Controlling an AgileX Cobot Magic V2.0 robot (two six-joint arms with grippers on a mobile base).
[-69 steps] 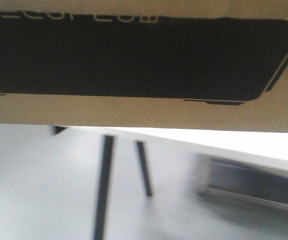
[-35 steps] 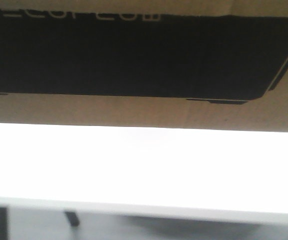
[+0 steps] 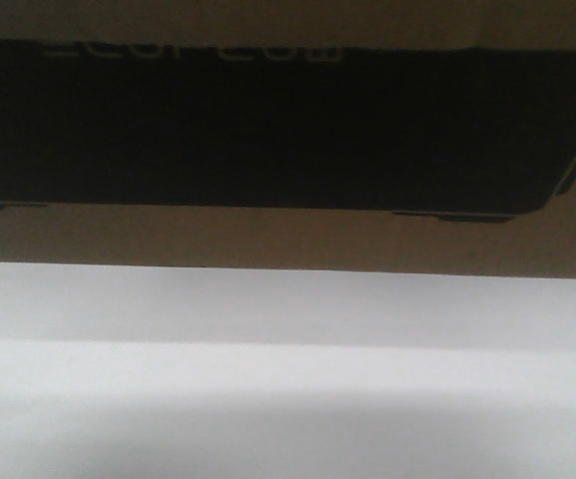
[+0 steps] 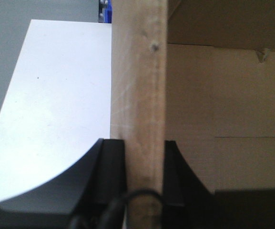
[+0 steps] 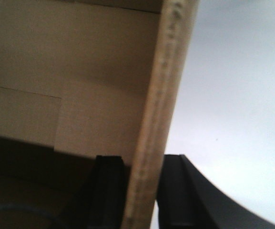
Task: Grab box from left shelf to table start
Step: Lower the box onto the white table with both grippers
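- Box (image 3: 288,235) fills the upper half of my front view: brown cardboard with a black printed panel (image 3: 268,125), a thin white outline near its right end, and pale lettering (image 3: 193,50) cut off along the top edge.
- Below the box in that view lies the white table (image 3: 288,379); its top is smooth and bare where I can see it, with a soft shadow along the bottom. I cannot tell from here whether the box's underside touches the table or hangs just above it.
- My left gripper (image 4: 144,164) is clamped on an upright cardboard wall of the box (image 4: 139,95); one dark finger (image 4: 109,167) presses the outer face, and the other sits on the inner face.
- In the left wrist view, the table (image 4: 56,105) stretches away on the outer side of that wall, and the box's inside (image 4: 223,109) shows tan panels and a seam.
- My right gripper (image 5: 142,191) is clenched on the opposite wall (image 5: 163,109), a black finger (image 5: 175,191) on the outer side and one on the inner side, both tight against the board.
- In the right wrist view, the box interior (image 5: 70,76) lies to one side of the wall, and the pale table surface (image 5: 232,95) lies on the other.
- A sliver of something blue (image 4: 106,12) shows beyond the far edge of the table in the left wrist view, too small to make out.
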